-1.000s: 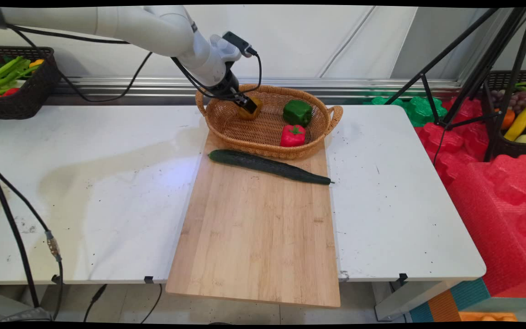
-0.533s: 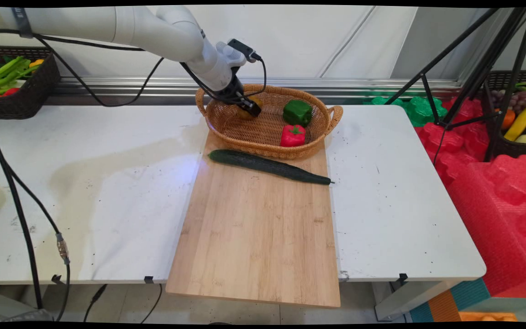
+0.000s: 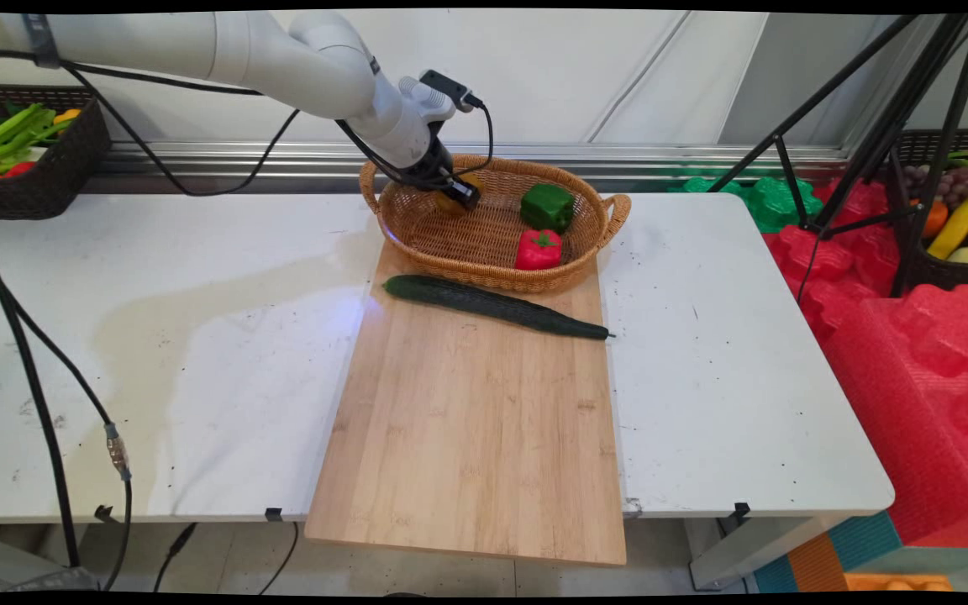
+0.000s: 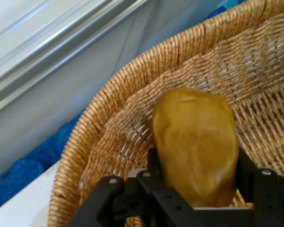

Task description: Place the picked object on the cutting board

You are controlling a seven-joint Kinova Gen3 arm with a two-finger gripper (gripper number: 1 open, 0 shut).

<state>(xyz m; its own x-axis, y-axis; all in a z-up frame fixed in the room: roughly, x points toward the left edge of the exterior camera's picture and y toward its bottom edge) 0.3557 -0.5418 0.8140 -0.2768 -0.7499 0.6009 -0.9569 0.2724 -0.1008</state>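
One tool [image 4: 194, 189] sits inside the wicker basket [image 3: 484, 244] at its far-left wall, clenched round a yellow bell pepper [image 4: 195, 146] directly ahead between both fingers, its long axis running along the tool's reach.

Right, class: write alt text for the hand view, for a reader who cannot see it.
A yellow bell pepper sits between the black gripper's jaws, which flank it on both sides, inside a woven wicker basket. Beyond the basket's rim, a metal rail runs along the wall, with blue material below.
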